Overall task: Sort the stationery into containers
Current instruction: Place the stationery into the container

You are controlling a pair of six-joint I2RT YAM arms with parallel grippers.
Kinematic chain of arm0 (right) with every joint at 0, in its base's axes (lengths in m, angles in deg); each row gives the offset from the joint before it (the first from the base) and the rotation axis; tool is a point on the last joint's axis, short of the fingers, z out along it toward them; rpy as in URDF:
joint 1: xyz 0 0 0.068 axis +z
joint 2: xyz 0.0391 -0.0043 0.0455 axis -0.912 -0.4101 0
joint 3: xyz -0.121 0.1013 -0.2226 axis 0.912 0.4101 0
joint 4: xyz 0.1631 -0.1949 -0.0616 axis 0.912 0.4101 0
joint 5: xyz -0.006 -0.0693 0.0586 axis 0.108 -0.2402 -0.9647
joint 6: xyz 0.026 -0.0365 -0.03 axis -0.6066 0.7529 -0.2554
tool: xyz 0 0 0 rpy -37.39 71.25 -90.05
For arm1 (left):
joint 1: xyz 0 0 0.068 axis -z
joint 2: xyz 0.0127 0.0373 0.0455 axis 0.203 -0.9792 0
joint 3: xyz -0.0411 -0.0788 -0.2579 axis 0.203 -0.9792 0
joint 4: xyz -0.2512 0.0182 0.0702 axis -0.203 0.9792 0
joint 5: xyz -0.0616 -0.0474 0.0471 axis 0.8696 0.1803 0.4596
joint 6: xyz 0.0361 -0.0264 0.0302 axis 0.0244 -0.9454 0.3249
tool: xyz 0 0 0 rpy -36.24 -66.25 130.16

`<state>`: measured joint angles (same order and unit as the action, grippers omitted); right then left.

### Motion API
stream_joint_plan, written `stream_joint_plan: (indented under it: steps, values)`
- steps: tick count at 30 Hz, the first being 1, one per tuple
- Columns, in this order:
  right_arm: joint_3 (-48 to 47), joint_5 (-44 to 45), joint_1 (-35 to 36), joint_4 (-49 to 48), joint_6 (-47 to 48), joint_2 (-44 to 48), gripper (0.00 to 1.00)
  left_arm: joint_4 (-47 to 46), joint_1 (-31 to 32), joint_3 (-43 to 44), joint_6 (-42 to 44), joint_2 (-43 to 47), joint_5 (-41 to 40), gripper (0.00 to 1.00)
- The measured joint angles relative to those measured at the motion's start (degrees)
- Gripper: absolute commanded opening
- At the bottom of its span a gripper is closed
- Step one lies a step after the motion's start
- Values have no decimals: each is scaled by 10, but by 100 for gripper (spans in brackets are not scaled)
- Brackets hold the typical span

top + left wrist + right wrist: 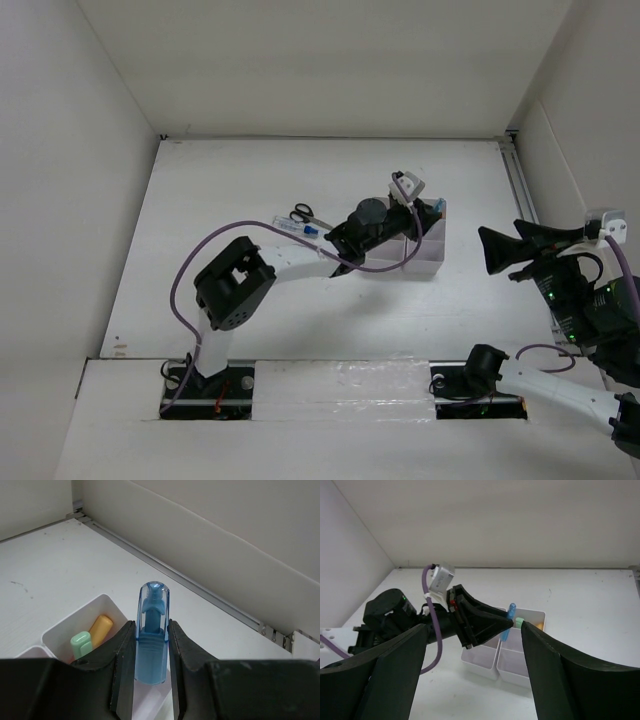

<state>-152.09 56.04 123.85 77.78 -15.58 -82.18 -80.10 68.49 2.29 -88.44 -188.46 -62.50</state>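
Left end effector (151,632) is clamped on a translucent light blue marker (152,597), gripping its lower half with the cap end poking up between the fingers. It hangs over the white plastic six-compartment organiser (65,625), just beside the corner cell holding a mint green highlighter (80,641) and an orange highlighter (101,626). So I'd call this the drop-off step for the marker. Next move, my guess: line it up over a cell, dip a bit, let go. Right end effector (489,252) is spread wide, holding nothing, off to the organiser's right. Black-handled scissors (300,212) and a white blue-capped tube (290,226) lie on the white bench (259,326) left of the organiser, not yet sorted.
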Motion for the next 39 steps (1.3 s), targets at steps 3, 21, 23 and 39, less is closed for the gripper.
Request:
stream_joint_plan:
  steps: [3, 21, 23, 39]
  values:
    - [0, -5, 0, 3, 0, 0, 81, 0, 0, 20, 4, -24, 3, 0]
    - [0, -41, 0, 11, -7, -5, 81, 11, 0, 105, 21, -119, 7, 0]
    - [0, -44, 0, 12, -7, -7, 81, 14, 0, 110, 21, -128, 6, 0]
    - [0, -59, 0, 14, -9, -8, 79, 21, 0, 116, 29, -145, -21, 0]
